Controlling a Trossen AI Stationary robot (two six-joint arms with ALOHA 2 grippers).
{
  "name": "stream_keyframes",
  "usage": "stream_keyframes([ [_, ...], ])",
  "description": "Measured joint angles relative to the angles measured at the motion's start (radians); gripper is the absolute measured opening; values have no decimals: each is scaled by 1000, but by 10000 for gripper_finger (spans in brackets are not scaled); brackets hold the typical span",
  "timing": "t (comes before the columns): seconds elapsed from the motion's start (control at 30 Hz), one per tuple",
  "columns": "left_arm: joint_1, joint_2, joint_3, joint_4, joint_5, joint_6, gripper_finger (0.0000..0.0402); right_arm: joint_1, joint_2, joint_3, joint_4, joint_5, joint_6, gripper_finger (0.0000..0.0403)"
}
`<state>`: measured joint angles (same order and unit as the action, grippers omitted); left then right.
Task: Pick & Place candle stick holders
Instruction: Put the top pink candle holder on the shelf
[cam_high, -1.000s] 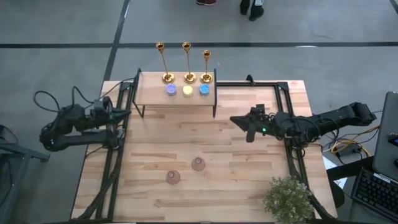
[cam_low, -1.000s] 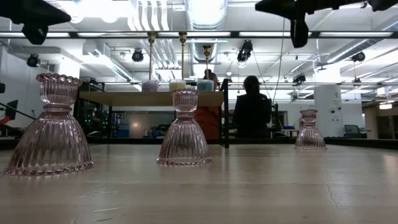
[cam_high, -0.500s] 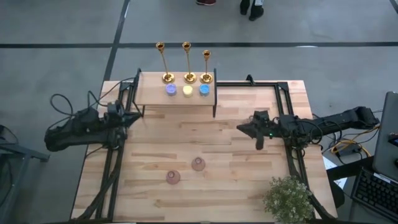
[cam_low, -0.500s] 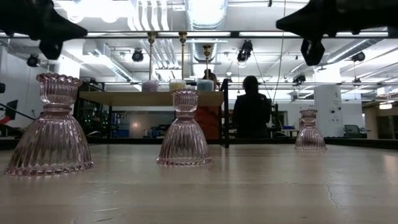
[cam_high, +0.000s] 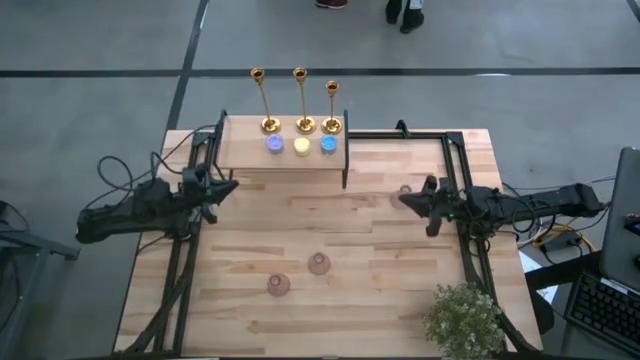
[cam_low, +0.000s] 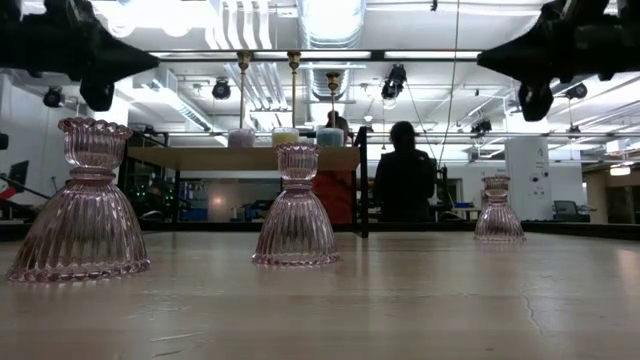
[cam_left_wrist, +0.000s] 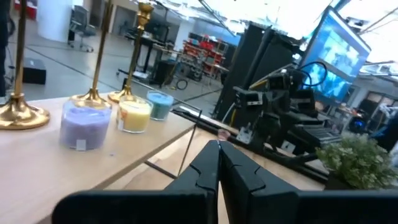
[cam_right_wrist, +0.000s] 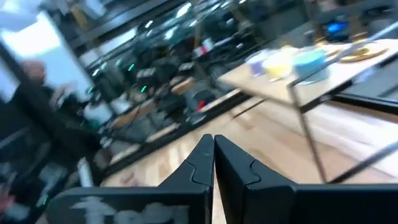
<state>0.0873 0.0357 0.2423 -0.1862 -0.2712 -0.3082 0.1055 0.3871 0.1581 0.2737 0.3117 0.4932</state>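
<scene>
Since the earlier frames the right claw (cam_high: 431, 205) has drawn back toward the 3 o'clock edge of the worktop (cam_high: 360, 250), uncovering a small pink glass holder (cam_high: 404, 189) it had hidden, while the left claw (cam_high: 212, 186) has advanced from the 9 o'clock side toward the raised shelf (cam_high: 245, 155). Both claws are pressed together, fingers meeting in each wrist view, and neither holds or touches anything; both hang above the wood. The three candle stick holders (cam_high: 300, 100) stand upright in a row along the shelf's far edge at 12 o'clock: shiny gold, with thin tall stems, round flared bases and small top cups, heights slightly unequal. Just in front of their bases sit three small round candles (cam_high: 301, 145), purple, yellow and blue. Two further pink ribbed glass holders (cam_high: 298, 275) stand near 6 o'clock, well apart from both claws. A potted plant (cam_high: 463, 318) occupies the 5 o'clock corner. The worktop's middle, between the claws, lies bare. Black frame rails (cam_high: 183, 270) run along the 9 and 3 o'clock edges.
</scene>
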Motion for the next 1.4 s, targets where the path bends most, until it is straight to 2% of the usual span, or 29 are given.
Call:
stream_keyframes([
  [0.1, 0, 0, -25, 2, -4, -29, 14, -2, -42, 43, -124, 56, 26, 8],
  [0.27, 0, 0, -77, -8, -4, -62, 14, -2, -50, 166, -460, 58, 73, 8],
  [0.43, 0, 0, -141, -9, -4, -60, 14, -2, 26, 301, -761, 73, 194, 9],
  [0.6, 0, 19, -155, -4, -1, -59, 14, -1, 140, 404, -931, 79, 252, 13],
  [0.7, 0, 23, -150, -9, 0, -59, 14, -2, 229, 455, -990, 77, 264, 34],
  [0.9, 0, 23, -149, -16, 0, -59, 14, -13, 417, 535, -1106, 79, 306, 108],
  [1.0, 0, 24, -149, -18, 0, -59, 14, -25, 496, 575, -1159, 89, 308, 132],
  [1.13, 0, 25, -149, -18, 0, -59, 13, -35, 584, 596, -1160, 98, 185, 140],
  [1.4, 0, 26, -149, -18, 0, -59, 12, -98, 700, 611, -1161, 107, 0, 119],
])
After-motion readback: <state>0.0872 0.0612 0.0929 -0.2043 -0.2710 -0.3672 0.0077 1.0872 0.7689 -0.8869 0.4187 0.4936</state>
